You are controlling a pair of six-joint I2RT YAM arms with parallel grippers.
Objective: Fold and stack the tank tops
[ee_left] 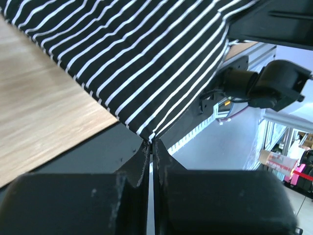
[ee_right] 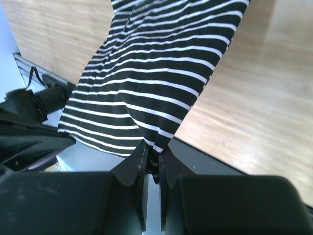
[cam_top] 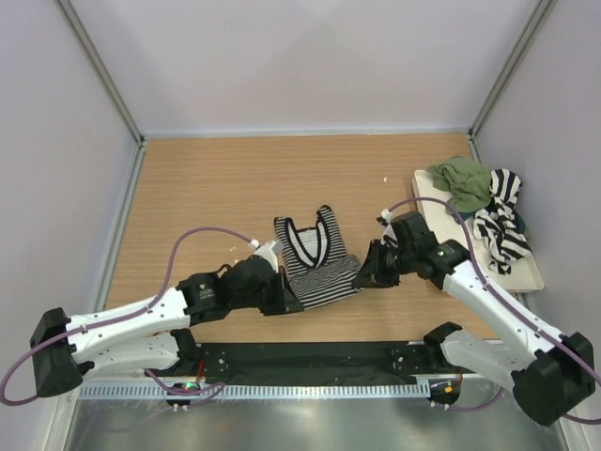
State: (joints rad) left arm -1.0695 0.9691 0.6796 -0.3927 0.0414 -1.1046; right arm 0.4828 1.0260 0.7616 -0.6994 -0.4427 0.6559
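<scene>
The pinstriped tank top [cam_top: 315, 258] lies on the wooden table, straps toward the far side, its near hem lifted at both corners. My left gripper [cam_top: 287, 301] is shut on the hem's left corner; in the left wrist view the cloth [ee_left: 146, 58] runs into the closed jaws [ee_left: 151, 142]. My right gripper [cam_top: 362, 278] is shut on the right corner, and the striped fabric [ee_right: 156, 73] is pinched between its fingers [ee_right: 155, 151]. The olive green tank top [cam_top: 465, 181] and the broad-striped tank top [cam_top: 499, 225] lie crumpled on the tray.
A cream tray [cam_top: 528, 272] sits along the table's right edge. White walls enclose the table on three sides. A black strip [cam_top: 310, 357] runs along the near edge between the arm bases.
</scene>
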